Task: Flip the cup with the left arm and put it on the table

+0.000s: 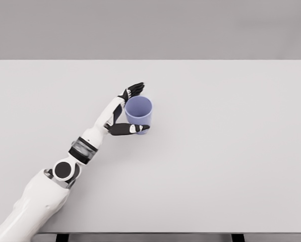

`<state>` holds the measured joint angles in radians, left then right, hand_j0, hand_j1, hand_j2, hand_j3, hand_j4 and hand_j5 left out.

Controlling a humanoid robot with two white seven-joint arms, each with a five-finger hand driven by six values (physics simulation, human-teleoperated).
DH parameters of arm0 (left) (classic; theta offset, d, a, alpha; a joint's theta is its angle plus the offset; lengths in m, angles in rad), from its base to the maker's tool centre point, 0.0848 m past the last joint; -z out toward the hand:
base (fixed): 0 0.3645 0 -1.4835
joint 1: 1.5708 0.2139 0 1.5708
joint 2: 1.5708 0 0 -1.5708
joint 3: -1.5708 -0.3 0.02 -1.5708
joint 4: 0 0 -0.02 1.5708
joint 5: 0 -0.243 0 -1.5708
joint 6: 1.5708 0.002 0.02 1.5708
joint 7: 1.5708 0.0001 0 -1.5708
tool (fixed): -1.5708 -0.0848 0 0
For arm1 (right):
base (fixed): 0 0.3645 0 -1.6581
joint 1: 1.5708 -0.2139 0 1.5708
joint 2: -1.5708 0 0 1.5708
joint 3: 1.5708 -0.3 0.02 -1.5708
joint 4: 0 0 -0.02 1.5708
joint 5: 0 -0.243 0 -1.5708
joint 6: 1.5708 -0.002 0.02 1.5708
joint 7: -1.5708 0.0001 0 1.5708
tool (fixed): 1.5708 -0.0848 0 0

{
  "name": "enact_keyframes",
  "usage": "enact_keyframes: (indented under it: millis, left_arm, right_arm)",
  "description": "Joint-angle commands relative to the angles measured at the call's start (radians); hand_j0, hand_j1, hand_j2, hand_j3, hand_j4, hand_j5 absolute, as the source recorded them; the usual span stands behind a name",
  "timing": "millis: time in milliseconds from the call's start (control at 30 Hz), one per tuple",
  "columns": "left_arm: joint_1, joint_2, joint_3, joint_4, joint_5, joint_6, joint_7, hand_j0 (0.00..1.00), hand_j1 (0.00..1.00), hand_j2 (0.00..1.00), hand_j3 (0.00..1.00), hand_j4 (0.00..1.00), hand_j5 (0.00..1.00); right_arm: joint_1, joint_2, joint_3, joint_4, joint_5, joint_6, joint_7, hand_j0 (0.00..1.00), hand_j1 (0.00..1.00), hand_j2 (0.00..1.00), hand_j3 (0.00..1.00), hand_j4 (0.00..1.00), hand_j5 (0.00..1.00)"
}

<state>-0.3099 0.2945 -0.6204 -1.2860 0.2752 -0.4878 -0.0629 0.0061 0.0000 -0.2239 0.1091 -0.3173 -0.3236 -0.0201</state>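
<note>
A white left arm reaches from the lower left across the pale table (231, 166). Its left hand (126, 112) half-closes around a blue cup (138, 114), thumb in front, fingers (135, 89) behind its rim. The cup stands mouth-up, left of table centre. The loose-looking hold could let it slip when turned.

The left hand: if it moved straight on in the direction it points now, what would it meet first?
The left hand points up and right, and the blue cup already sits between thumb and fingers, so it would press on the cup first. Beyond the cup, only bare table shows.
</note>
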Motion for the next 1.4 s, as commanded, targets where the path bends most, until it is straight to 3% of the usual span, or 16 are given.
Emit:
enact_keyframes:
  millis: [0, 233, 467, 733, 967, 1367]
  left_arm:
    - [0.0, 0.006, 0.001, 0.0, 0.002, 0.0, 0.0, 0.99, 0.99, 0.99, 0.99, 0.99, 0.99]
    - [0.005, 0.028, 0.001, -0.009, 0.004, 0.003, 0.002, 1.0, 1.0, 1.0, 1.0, 1.0, 1.0]
    - [0.003, 0.107, -0.002, -0.019, 0.005, 0.003, 0.002, 1.0, 1.0, 1.0, 1.0, 1.0, 1.0]
    - [0.0, 0.267, -0.001, -0.072, 0.005, 0.005, 0.002, 1.0, 1.0, 1.0, 1.0, 1.0, 1.0]
    - [-0.044, 0.376, 0.019, -0.076, -0.004, 0.005, 0.002, 1.0, 1.0, 1.0, 1.0, 1.0, 1.0]
    - [-0.054, 0.511, 0.036, -0.09, -0.001, -0.002, 0.003, 1.0, 1.0, 1.0, 1.0, 1.0, 1.0]
  right_arm:
    - [0.0, 0.0, 0.0, 0.0, 0.0, 0.0, 0.0, 1.0, 1.0, 1.0, 1.0, 1.0, 1.0]
    - [0.0, 0.0, 0.0, 0.0, 0.0, 0.0, 0.0, 1.0, 1.0, 1.0, 1.0, 1.0, 1.0]
    - [0.0, 0.0, 0.0, 0.0, 0.0, 0.0, 0.0, 1.0, 1.0, 1.0, 1.0, 1.0, 1.0]
    - [0.0, 0.0, 0.0, 0.0, 0.0, 0.0, 0.0, 1.0, 1.0, 1.0, 1.0, 1.0, 1.0]
    - [0.0, 0.0, 0.0, 0.0, 0.0, 0.0, 0.0, 1.0, 1.0, 1.0, 1.0, 1.0, 1.0]
    - [0.0, 0.0, 0.0, 0.0, -0.002, 0.0, 0.0, 1.0, 1.0, 1.0, 1.0, 1.0, 1.0]
